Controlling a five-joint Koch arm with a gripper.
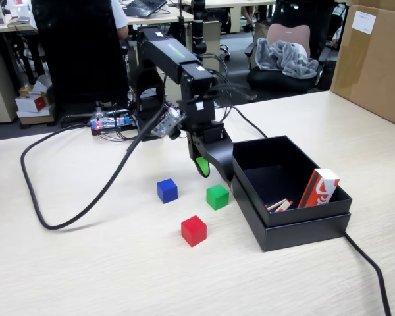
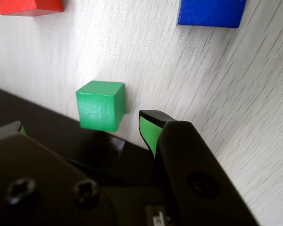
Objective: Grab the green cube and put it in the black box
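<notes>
The green cube (image 1: 217, 197) sits on the pale wooden table just left of the black box (image 1: 293, 217), close to the middle of its left side. In the wrist view the green cube (image 2: 101, 104) lies right beside the black box's dark edge (image 2: 37, 115). My gripper (image 1: 210, 170) hangs a little above the table just behind the cube, open, with nothing between its green-padded jaws. From the wrist camera the gripper (image 2: 82, 128) shows one green fingertip (image 2: 148, 129) to the right of the cube, while the other barely peeks out at far left.
A blue cube (image 1: 166, 190) and a red cube (image 1: 193, 230) lie left of the green one. The black box holds a red-and-white pack (image 1: 318, 187) and small wooden pieces (image 1: 278, 205). A thick black cable (image 1: 85, 197) loops at left; a cardboard box (image 1: 375, 59) stands back right.
</notes>
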